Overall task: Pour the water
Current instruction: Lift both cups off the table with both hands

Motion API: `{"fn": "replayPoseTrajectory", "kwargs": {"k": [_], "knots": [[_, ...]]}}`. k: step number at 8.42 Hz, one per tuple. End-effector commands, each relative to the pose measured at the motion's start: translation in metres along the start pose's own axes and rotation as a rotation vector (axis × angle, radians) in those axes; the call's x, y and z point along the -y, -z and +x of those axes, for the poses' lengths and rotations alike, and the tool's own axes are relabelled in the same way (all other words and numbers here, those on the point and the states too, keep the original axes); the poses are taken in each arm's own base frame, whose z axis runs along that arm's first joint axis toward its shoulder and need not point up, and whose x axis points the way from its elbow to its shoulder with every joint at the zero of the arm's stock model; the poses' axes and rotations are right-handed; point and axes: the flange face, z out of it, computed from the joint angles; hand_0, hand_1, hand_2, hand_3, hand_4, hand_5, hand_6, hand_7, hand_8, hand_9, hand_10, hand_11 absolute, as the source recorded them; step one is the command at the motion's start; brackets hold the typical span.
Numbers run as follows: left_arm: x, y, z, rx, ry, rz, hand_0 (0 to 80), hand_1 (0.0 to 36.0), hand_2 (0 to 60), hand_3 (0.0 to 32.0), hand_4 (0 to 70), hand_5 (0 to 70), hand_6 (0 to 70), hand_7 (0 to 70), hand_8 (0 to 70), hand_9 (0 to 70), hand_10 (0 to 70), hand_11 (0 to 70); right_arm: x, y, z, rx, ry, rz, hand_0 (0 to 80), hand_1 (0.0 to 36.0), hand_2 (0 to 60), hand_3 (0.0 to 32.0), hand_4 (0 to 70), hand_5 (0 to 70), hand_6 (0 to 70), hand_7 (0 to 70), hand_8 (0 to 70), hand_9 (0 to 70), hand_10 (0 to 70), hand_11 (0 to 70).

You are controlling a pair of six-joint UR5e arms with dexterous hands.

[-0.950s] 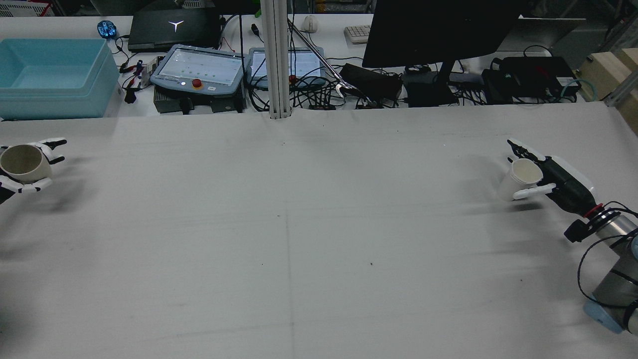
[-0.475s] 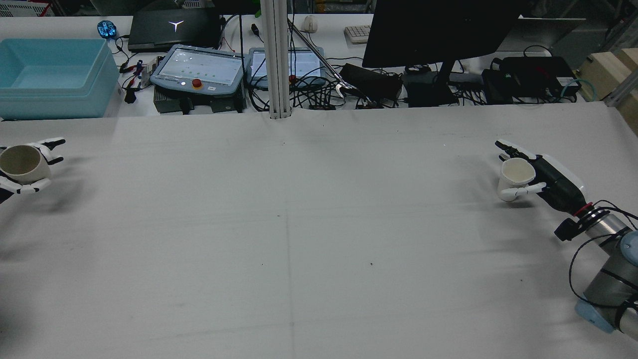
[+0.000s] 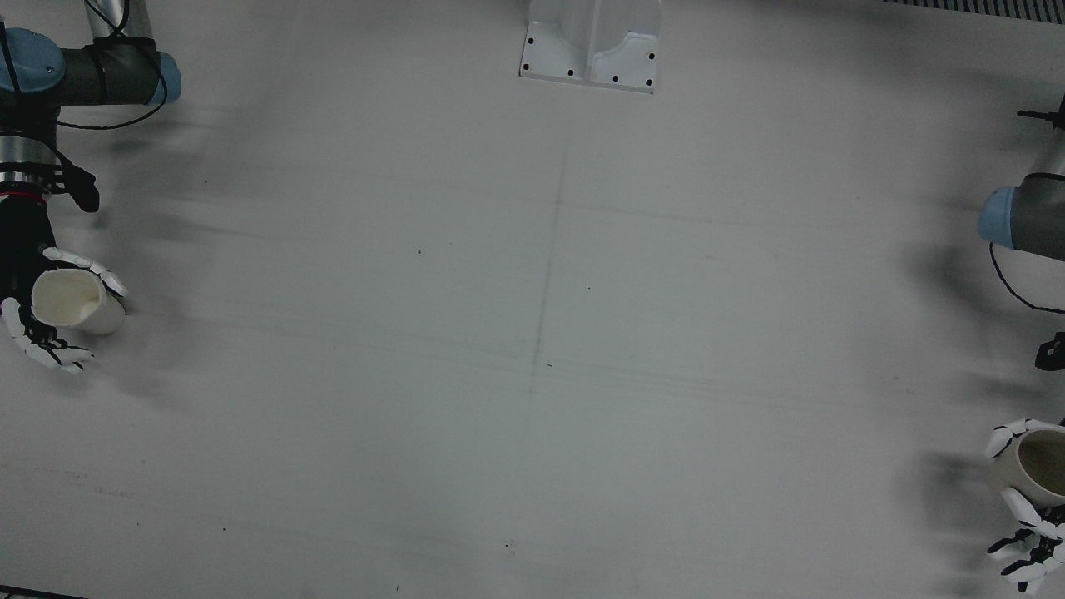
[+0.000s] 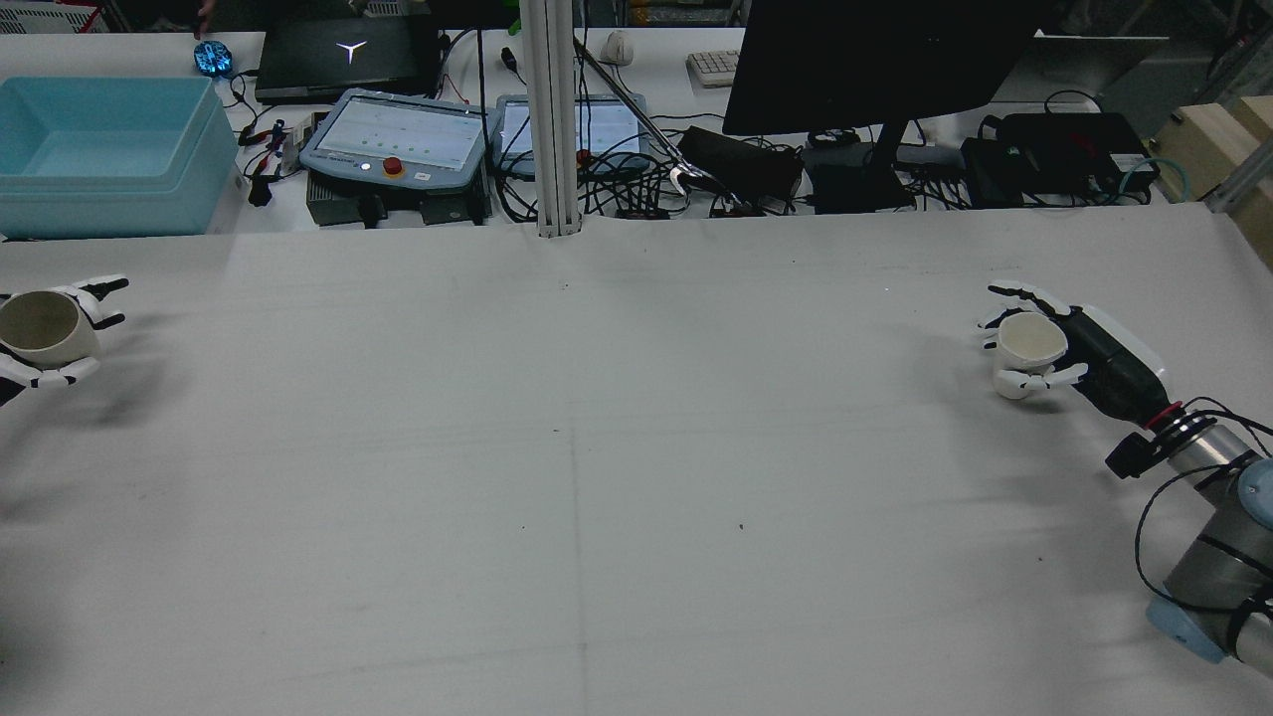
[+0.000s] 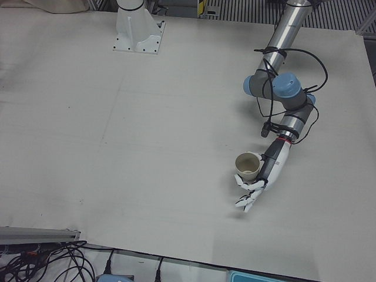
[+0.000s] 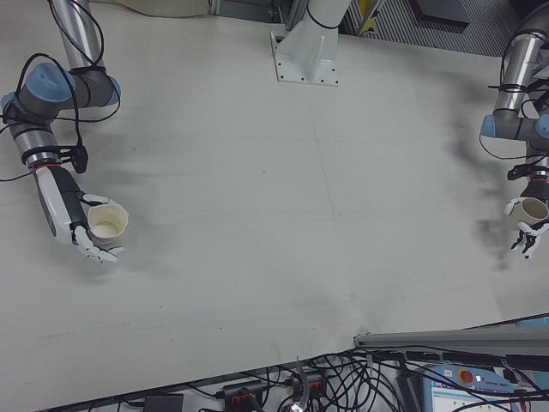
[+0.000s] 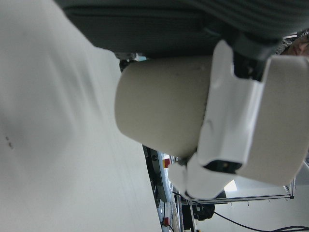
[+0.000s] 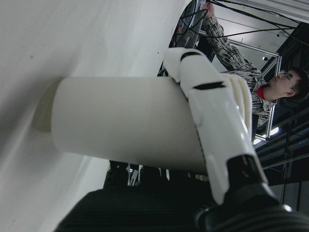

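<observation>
My left hand is shut on a beige paper cup at the far left edge of the table in the rear view. The cup's mouth faces up. The same hand and cup show in the left-front view. My right hand is shut on a white paper cup near the table's right side. It holds the cup roughly upright, low over the table. In the front view this hand and cup are at the left edge. Both cups look empty.
Behind the table's far edge are a blue bin, two teach pendants, a monitor and cables. A vertical post stands at the far middle. A white mounting plate is at the robot side.
My right hand has moved the white cup a little left and away from me and turned it more upright. My left hand with its cup has hardly moved.
</observation>
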Motion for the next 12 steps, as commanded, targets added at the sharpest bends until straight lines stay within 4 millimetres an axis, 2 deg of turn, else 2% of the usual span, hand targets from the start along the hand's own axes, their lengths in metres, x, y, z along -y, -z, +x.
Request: {"fn": "replayPoseTrajectory", "kwargs": {"k": [1,2,3,5,6,7,8,9,10,11,12], "knots": [[0.002,0.003,0.000,0.000,0.000,0.002,80.0,36.0,60.0,0.0,64.7,70.0,12.0,19.7,6.1,6.5,10.6,18.6,0.000,0.000,0.000,-0.001,0.000,0.000,80.0,36.0,23.5,30.6,0.0,23.9,28.3,45.3,31.6,37.8,35.4,54.1],[0.002,0.003,-0.001,0.002,0.000,0.002,80.0,36.0,60.0,0.0,63.4,70.0,11.8,19.3,6.1,6.2,10.5,18.4,0.000,0.000,-0.001,0.002,-0.001,0.001,80.0,36.0,37.6,29.4,0.0,25.4,28.8,41.2,32.7,39.2,37.6,57.2],[0.001,0.002,-0.001,0.002,-0.001,0.000,80.0,36.0,60.0,0.0,63.5,70.0,11.8,19.3,6.2,6.2,10.5,18.4,0.000,0.000,-0.003,0.006,-0.001,0.000,80.0,36.0,39.2,29.4,0.0,25.5,28.7,39.4,32.5,39.0,37.6,57.4],[0.000,0.001,-0.002,0.003,-0.001,-0.002,80.0,36.0,60.0,0.0,63.3,70.0,11.9,19.3,6.2,6.3,10.7,18.7,-0.013,-0.009,-0.013,0.029,-0.012,-0.027,80.0,36.0,35.9,26.6,0.0,24.9,27.5,36.5,29.6,35.1,35.8,55.1],[-0.005,-0.002,-0.001,0.002,0.001,-0.011,80.0,36.0,60.0,0.0,63.3,70.0,12.0,19.4,6.2,6.3,10.7,18.7,-0.035,-0.021,-0.040,0.073,-0.005,-0.052,80.0,36.0,34.7,25.2,0.0,24.8,27.0,35.6,28.5,33.5,34.5,53.5],[-0.017,-0.009,-0.001,0.001,0.003,-0.023,80.0,36.0,60.0,0.0,63.6,70.0,12.0,19.5,6.3,6.4,10.6,18.6,-0.069,-0.034,-0.074,0.101,0.012,-0.039,80.0,36.0,33.2,23.4,0.0,24.8,27.4,36.2,27.6,32.4,32.7,51.3],[-0.031,-0.014,-0.001,0.003,0.001,-0.031,80.0,36.0,60.0,0.0,64.4,70.0,12.1,19.6,6.3,6.4,10.6,18.7,-0.111,-0.040,-0.107,0.129,0.034,-0.035,80.0,36.0,34.1,22.4,1.9,24.7,28.2,38.2,27.1,32.2,31.0,49.1],[-0.052,-0.026,0.001,0.002,0.000,-0.046,80.0,36.0,60.0,0.0,65.0,70.0,12.4,19.8,6.5,6.5,10.7,18.9,-0.158,-0.046,-0.146,0.135,0.066,-0.051,80.0,36.0,31.8,20.2,1.3,24.5,27.1,35.3,25.7,30.0,29.9,47.7],[-0.074,-0.044,0.002,0.002,-0.005,-0.054,80.0,36.0,60.0,0.0,65.2,70.0,12.6,19.9,6.4,6.6,10.8,19.1,-0.195,-0.046,-0.172,0.090,0.105,-0.054,80.0,36.0,30.0,17.2,2.8,24.4,27.5,34.5,25.5,29.5,30.0,47.8],[-0.100,-0.062,-0.013,0.027,0.001,-0.073,80.0,36.0,60.0,0.0,65.5,70.0,12.8,20.1,6.4,6.6,10.8,19.1,-0.235,-0.048,-0.194,0.084,0.113,-0.039,80.0,36.0,29.9,14.4,5.2,24.3,28.6,36.0,25.8,30.1,29.7,47.4],[-0.137,-0.072,-0.047,0.083,0.006,-0.088,80.0,36.0,60.0,0.0,65.1,70.0,12.7,19.9,6.4,6.5,10.6,18.9,-0.270,-0.047,-0.215,0.090,0.117,-0.032,80.0,36.0,30.4,12.2,8.8,24.1,30.9,39.4,26.9,31.7,29.5,46.9]]}}
